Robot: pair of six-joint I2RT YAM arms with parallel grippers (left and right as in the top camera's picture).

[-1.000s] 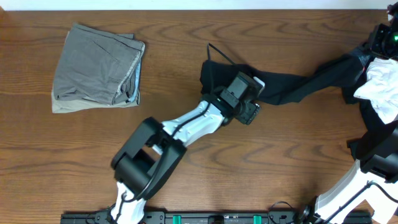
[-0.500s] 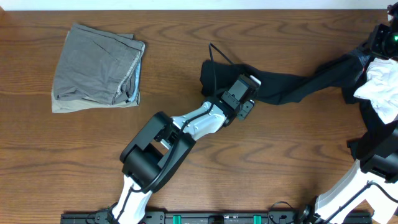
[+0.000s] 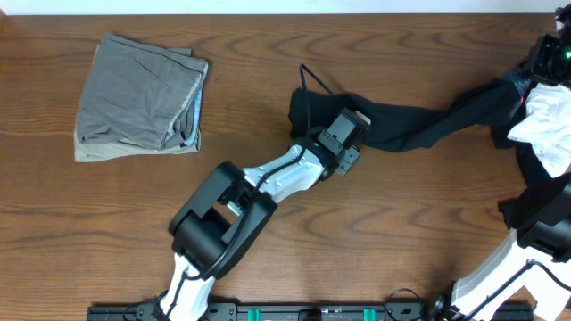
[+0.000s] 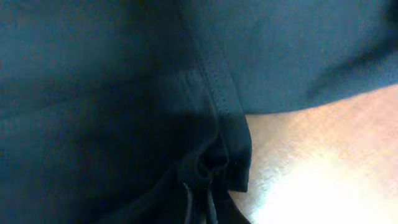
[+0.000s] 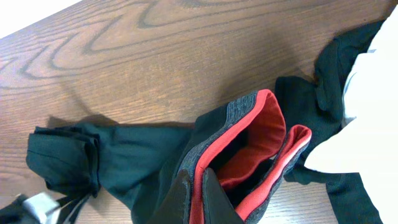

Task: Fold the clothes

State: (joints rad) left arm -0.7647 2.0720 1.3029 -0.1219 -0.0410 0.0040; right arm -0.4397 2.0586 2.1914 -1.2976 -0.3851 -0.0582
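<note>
The right gripper [image 5: 196, 194] is pinching the red-edged grey band [image 5: 239, 115] of a long black fabric garment [image 3: 419, 125], its fingers pressed together on the ribbed edge near the right end of the brown wood-grain worktop [image 3: 268, 250]. The left gripper [image 3: 355, 123] is sitting over the garment's bunched left end near the middle. It is closed, and smooth stitched black cloth is filling its camera. A crumpled white soft garment [image 3: 549, 120] is lying just beside the band. A grey-khaki folded garment [image 3: 138, 98] is resting flat, well apart at far left. A pale strip [image 3: 268, 5] is showing beyond the worktop's far edge.
</note>
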